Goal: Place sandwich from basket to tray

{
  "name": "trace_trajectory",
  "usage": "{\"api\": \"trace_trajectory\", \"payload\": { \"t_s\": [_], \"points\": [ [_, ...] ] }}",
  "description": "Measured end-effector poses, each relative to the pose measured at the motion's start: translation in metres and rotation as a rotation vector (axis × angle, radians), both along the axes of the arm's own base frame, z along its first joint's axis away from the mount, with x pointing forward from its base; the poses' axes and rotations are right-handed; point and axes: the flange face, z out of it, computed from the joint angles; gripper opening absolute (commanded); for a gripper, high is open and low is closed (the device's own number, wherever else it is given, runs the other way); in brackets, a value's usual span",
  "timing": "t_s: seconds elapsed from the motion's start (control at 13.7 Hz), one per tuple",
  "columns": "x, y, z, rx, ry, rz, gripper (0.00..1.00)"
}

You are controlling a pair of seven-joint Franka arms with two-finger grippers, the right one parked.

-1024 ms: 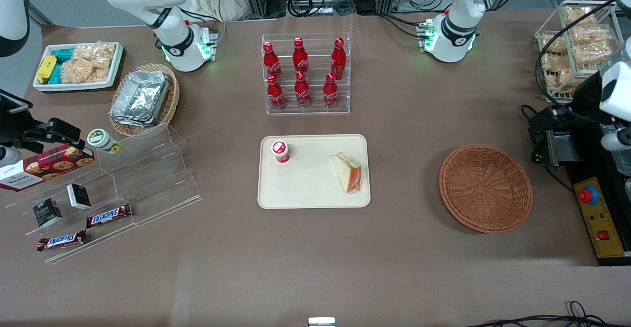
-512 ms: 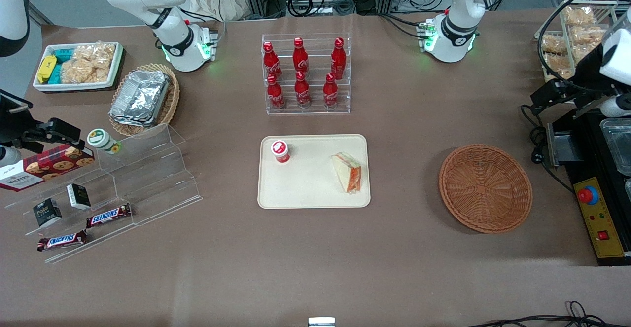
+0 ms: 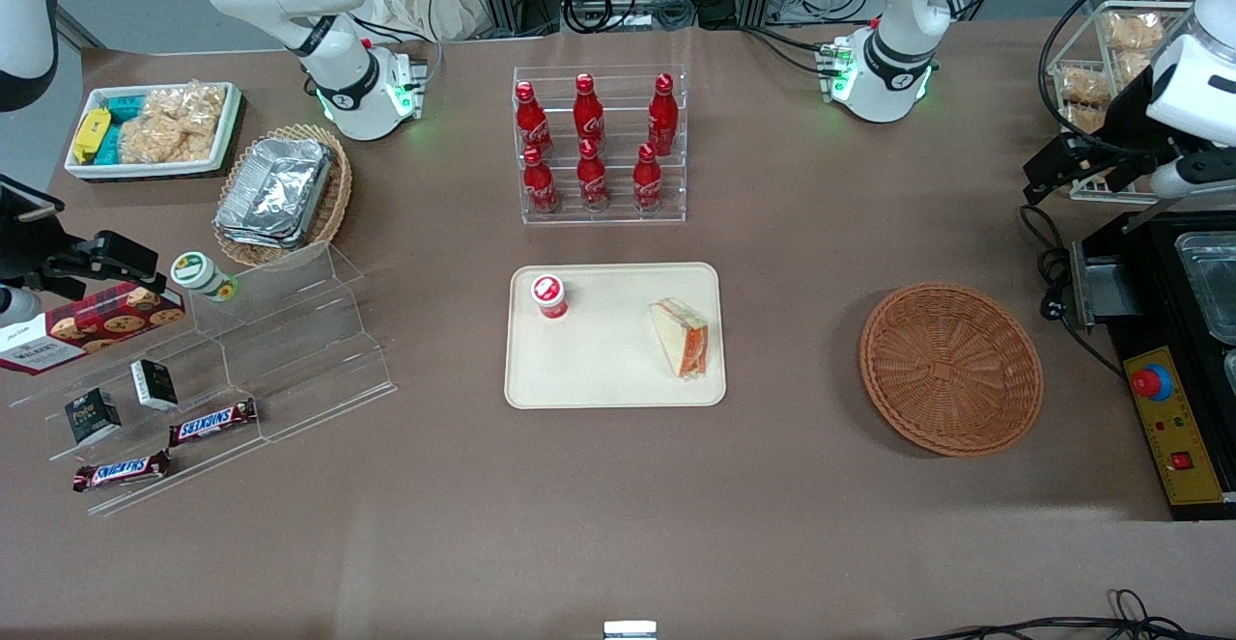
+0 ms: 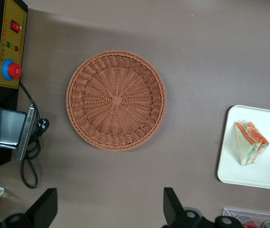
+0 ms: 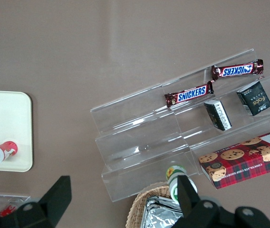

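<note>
The sandwich (image 3: 682, 336), a tan wedge with an orange and green filling edge, lies on the cream tray (image 3: 599, 375) at the end nearest the basket. It also shows in the left wrist view as the sandwich (image 4: 251, 142) on the tray (image 4: 268, 178). The round orange-brown wicker basket (image 3: 951, 367) is empty, as is plain on the basket (image 4: 116, 99) from above. My gripper (image 3: 1057, 165) hangs high at the working arm's end of the table, farther from the front camera than the basket. The gripper (image 4: 110, 190) is open and holds nothing.
A small red-capped bottle (image 3: 549, 295) stands on the tray. A rack of cola bottles (image 3: 599, 143) stands farther from the camera than the tray. A control box with a red button (image 3: 1164, 423) and a wire rack of bagged snacks (image 3: 1110, 70) flank the basket's end.
My gripper has drawn away from the basket, farther from the front camera. The sandwich, tray and basket have not moved.
</note>
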Motion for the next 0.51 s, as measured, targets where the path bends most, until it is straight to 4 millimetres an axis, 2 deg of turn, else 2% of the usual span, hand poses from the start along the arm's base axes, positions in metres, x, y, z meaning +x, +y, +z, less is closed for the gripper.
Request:
{"api": "trace_trajectory", "payload": {
  "t_s": [0.51],
  "points": [
    [-0.0018, 0.0052, -0.0016, 0.002, 0.001, 0.001, 1.00]
  ]
}}
